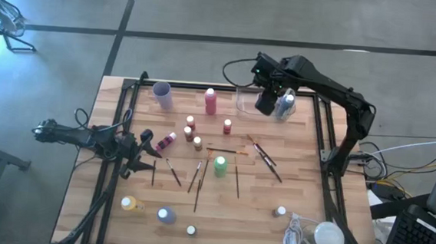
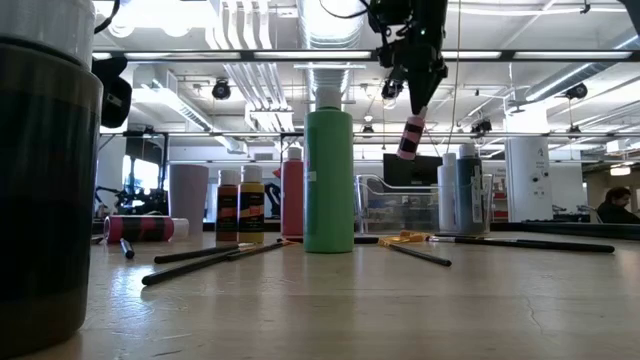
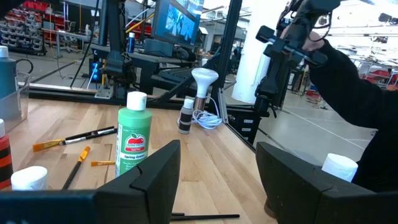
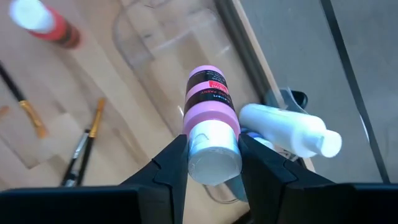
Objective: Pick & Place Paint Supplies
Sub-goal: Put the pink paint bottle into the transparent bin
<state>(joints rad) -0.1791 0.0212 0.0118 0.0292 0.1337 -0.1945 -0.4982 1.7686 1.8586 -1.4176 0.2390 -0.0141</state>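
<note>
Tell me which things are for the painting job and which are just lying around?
For the job:
- pink bottle, held by the right tool above the clear tray
- green bottle
- red bottle
- paintbrushes

Just lying about:
- purple cup
- white lump with cord

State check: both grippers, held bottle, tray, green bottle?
right gripper: shut on pink bottle, above the tray
pink bottle: held by its cap, in the air
clear tray: holds a white bottle standing upright
left gripper: open, empty
green bottle: upright, capped
</note>
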